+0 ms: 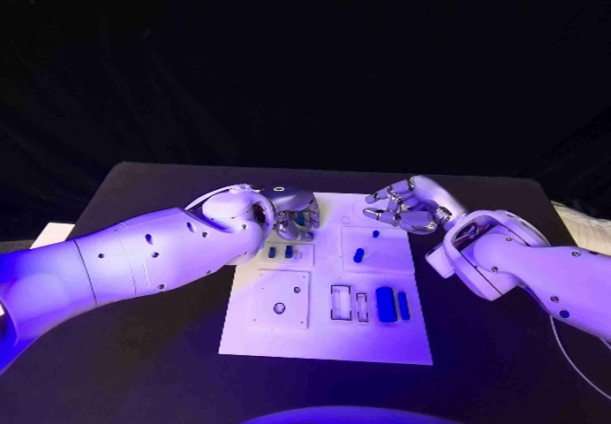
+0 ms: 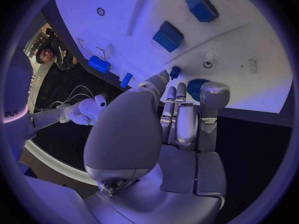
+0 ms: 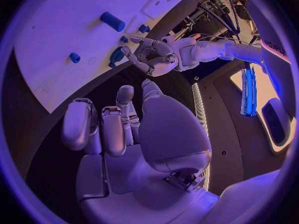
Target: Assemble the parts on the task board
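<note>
A: Where is room lying open?
B: The task board's (image 1: pixel 382 344) six o'clock strip and the counter (image 1: pixel 153 353) at seven are sitting bare.
A: And what is blocking?
B: The left hand (image 1: pixel 296 215) and right hand (image 1: pixel 405 208) are crowding twelve; blue parts (image 1: pixel 385 304) are standing at five.

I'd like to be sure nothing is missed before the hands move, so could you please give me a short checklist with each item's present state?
1. Left hand free of parts: ok; its fingertips hang over the task board at its far edge.
2. Right hand free of parts: ok in the right wrist view, fingers curled on nothing.
3. Hands apart from each other: ok.
4. Long blue part lying on the board: ok.
5. Small blue part within the board's edges: ok.
</note>
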Controlling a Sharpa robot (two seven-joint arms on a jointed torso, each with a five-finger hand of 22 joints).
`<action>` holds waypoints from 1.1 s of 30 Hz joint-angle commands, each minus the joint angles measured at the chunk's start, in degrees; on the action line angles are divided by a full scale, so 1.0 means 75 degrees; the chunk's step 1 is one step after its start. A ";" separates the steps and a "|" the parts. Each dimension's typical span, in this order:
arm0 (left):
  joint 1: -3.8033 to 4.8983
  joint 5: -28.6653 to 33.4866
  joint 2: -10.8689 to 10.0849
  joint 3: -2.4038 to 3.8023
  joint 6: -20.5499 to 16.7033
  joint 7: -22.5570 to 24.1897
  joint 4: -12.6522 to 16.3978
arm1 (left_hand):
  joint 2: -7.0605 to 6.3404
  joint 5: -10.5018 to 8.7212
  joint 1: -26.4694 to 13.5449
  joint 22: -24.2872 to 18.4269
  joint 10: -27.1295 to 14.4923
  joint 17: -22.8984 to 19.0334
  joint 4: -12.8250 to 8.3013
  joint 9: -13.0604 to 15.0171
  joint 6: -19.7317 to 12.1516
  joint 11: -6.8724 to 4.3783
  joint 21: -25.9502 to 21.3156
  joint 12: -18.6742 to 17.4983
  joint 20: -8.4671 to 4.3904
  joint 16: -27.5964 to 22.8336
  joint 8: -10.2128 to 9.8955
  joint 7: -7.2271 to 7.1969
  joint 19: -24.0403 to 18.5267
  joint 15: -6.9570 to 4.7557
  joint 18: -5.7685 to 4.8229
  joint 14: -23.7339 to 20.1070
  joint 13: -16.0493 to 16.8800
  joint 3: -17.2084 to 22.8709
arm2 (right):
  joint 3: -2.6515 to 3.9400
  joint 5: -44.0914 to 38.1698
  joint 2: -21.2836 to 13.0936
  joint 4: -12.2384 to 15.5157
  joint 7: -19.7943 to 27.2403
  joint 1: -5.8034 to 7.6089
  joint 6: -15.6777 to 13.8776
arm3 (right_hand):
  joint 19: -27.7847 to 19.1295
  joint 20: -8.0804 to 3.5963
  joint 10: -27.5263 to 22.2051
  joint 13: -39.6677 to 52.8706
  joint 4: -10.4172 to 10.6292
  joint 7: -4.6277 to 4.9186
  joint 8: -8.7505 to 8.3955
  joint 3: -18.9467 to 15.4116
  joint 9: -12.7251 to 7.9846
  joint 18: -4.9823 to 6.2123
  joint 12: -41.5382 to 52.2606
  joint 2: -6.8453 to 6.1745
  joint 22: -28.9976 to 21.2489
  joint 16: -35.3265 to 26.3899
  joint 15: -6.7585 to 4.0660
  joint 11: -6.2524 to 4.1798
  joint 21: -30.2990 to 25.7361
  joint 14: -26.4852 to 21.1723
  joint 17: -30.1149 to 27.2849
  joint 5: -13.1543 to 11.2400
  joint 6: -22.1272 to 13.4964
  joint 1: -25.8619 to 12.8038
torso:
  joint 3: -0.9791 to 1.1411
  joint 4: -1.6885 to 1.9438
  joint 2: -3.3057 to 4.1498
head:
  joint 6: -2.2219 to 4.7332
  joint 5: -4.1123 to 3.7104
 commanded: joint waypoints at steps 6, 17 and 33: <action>-0.0004 -0.0371 0.0094 0.0011 0.0369 -0.0274 -0.0038 | 0.0172 -0.0003 0.0172 0.0342 0.0239 -0.0091 -0.0120 -0.0076 0.0178 -0.0017 0.0419 -0.0109 -0.0017 0.0026 -0.0122 0.0003 0.0131 -0.0044 -0.0166 0.0317 -0.0107 0.0369 | 0.0001 -0.0005 0.0020 -0.0004 0.0039 -0.0007 0.0056 | -0.0051 -0.0003 -0.0044 -0.0006 -0.0010 0.0001 0.0015 -0.0031 -0.0007 0.0050 -0.0049 0.0054 -0.0008 -0.0025 0.0008 -0.0003 -0.0027 0.0363 0.0070 0.0027 0.0031 -0.0002 | 0.0000 0.0012 -0.0007 | -0.0020 -0.0007; -0.0005 -0.0380 0.0194 0.0012 0.0535 -0.0329 -0.0115 | 0.0157 -0.0016 0.0128 0.0575 0.0494 -0.0183 -0.0210 -0.0140 0.0375 -0.0056 0.0671 -0.0184 -0.0034 0.0042 -0.0178 -0.0016 0.0161 -0.0072 -0.0200 0.0308 -0.0179 0.0613 | 0.0001 -0.0001 0.0039 -0.0008 0.0043 -0.0007 0.0069 | -0.0051 -0.0003 -0.0044 -0.0006 -0.0010 0.0001 0.0015 -0.0031 -0.0007 0.0050 -0.0049 0.0054 -0.0008 -0.0025 0.0008 -0.0003 -0.0027 0.0363 0.0070 0.0027 0.0031 -0.0002 | -0.0003 0.0016 -0.0006 | -0.0029 -0.0005; -0.0023 -0.0480 0.0375 0.0010 0.0883 -0.0600 -0.0334 | 0.0185 -0.0022 0.0128 0.0847 0.0768 -0.0402 -0.0390 -0.0190 0.0574 -0.0087 0.0991 -0.0247 -0.0061 -0.0013 -0.0226 -0.0014 0.0231 -0.0100 -0.0247 0.0285 -0.0193 0.0818 | 0.0001 0.0001 0.0052 0.0000 0.0047 -0.0007 0.0076 | -0.0047 -0.0002 -0.0029 0.0014 -0.0005 0.0002 0.0015 -0.0038 -0.0007 0.0048 -0.0012 0.0080 0.0001 -0.0018 0.0009 -0.0002 -0.0024 0.0366 0.0083 0.0022 0.0033 -0.0004 | -0.0001 0.0010 -0.0002 | -0.0051 0.0008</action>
